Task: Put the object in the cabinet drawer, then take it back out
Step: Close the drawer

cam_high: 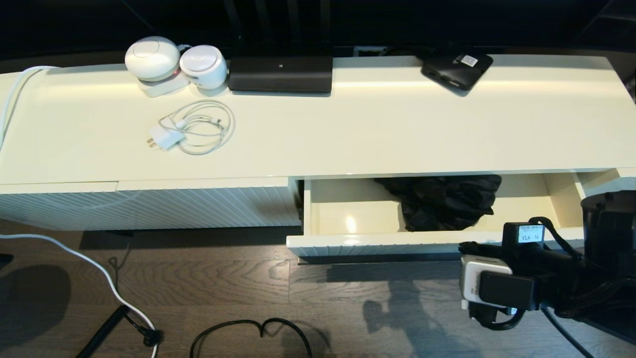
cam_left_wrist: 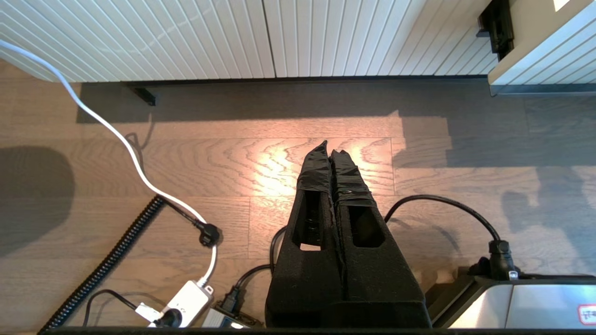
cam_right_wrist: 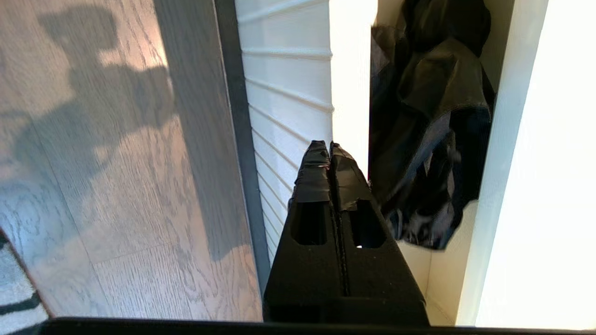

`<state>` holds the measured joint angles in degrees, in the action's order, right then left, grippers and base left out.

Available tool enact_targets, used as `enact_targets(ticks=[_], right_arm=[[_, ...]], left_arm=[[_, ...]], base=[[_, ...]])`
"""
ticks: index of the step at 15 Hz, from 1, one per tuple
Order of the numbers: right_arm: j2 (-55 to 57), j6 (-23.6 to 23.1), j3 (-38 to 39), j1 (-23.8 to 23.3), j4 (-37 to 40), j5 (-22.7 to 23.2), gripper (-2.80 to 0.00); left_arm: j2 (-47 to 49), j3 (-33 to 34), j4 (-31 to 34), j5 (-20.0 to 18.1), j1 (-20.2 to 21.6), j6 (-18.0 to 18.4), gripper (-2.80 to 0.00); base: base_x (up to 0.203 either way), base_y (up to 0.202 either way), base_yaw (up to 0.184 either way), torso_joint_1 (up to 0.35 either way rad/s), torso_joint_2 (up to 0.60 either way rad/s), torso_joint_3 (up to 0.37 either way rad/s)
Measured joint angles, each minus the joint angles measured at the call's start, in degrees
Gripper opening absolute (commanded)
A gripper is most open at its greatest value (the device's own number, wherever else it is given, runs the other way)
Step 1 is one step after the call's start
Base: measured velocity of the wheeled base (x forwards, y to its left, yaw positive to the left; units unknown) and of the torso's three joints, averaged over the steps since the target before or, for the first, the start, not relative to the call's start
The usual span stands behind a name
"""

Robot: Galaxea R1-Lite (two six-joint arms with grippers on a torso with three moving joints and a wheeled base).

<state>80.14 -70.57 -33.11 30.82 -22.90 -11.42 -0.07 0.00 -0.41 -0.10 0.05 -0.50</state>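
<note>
The cabinet drawer point(cam_high: 348, 243) stands pulled out on the right half of the cream cabinet, its glossy inside showing. The black folding umbrella point(cam_high: 447, 201) lies rumpled inside it, near the middle and against the back. My right gripper point(cam_high: 467, 247) hovers just in front of the drawer's front edge, shut and empty. In the right wrist view that gripper point(cam_right_wrist: 328, 148) is over the ribbed drawer front point(cam_right_wrist: 288, 93), with the umbrella point(cam_right_wrist: 433, 139) just beyond it and apart from it. My left gripper point(cam_left_wrist: 329, 149) hangs shut and empty over the wooden floor, out of the head view.
On the cabinet top point(cam_high: 377, 129) lie two white round devices point(cam_high: 174, 62), a white charger with coiled cable point(cam_high: 194, 129), a long black box point(cam_high: 280, 73) and a small flat black box with a white label point(cam_high: 457, 67). Cables point(cam_high: 248, 330) cross the floor. A ribbed handle-less panel point(cam_high: 149, 206) is left of the drawer.
</note>
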Motion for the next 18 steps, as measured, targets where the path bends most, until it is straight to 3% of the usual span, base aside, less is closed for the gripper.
enact_targets(ticks=[8,13,18], right_arm=[[-2.63,0.12,3.52,0.1,5.75,1.06,-2.8],[0.21,0.16,5.65,0.0,-4.93,0.66,-2.8],[2.73,0.12,7.03,-0.17,-9.67,0.39,-2.8]], left_arm=[[0.0,0.0,0.0,0.0,0.02,0.01,-2.8],[0.0,0.0,0.0,0.0,0.05,0.04,-2.8],[0.0,0.0,0.0,-0.01,0.02,0.04,-2.8]], base=[[0.0,0.0,0.0,0.0,0.0,0.0],[0.0,0.0,0.0,0.0,0.0,0.0],[0.0,0.0,0.0,0.0,0.0,0.0]])
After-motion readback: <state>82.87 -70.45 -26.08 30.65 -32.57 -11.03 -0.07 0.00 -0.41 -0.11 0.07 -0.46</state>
